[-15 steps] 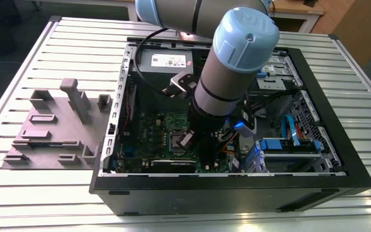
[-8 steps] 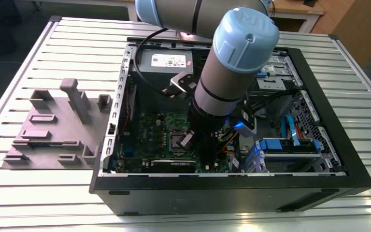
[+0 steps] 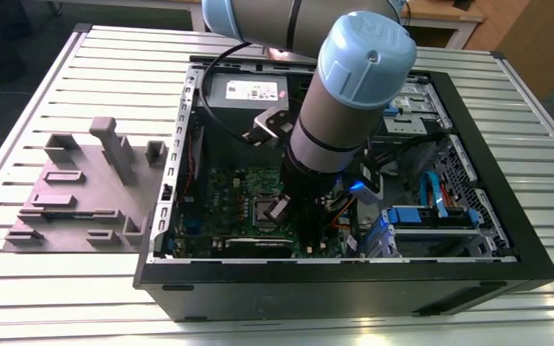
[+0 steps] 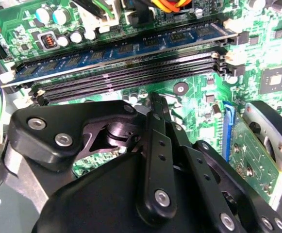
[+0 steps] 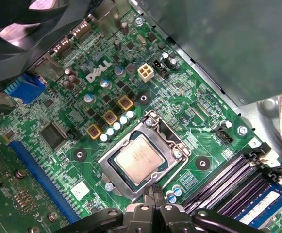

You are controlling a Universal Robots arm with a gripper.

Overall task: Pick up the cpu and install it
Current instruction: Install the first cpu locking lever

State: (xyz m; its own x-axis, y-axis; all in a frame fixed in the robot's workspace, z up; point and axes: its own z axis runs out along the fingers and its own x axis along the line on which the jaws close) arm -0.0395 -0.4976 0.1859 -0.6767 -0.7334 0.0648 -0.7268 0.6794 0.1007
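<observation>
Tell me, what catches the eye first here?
The arm, grey with pale blue caps, plunges into an open computer case on a slatted metal table. In the first wrist view, the silvery cpu sits in its socket on the green motherboard, beside the gripper.

The cpu (image 5: 140,159), silvery-grey and square, sits flat in its metal-framed socket (image 5: 172,145), corners turned diamond-wise.

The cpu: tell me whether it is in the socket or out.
In. In the first wrist view the cpu lies flat inside the socket's metal frame on the motherboard, with the gripper beside the frame's edge.
</observation>
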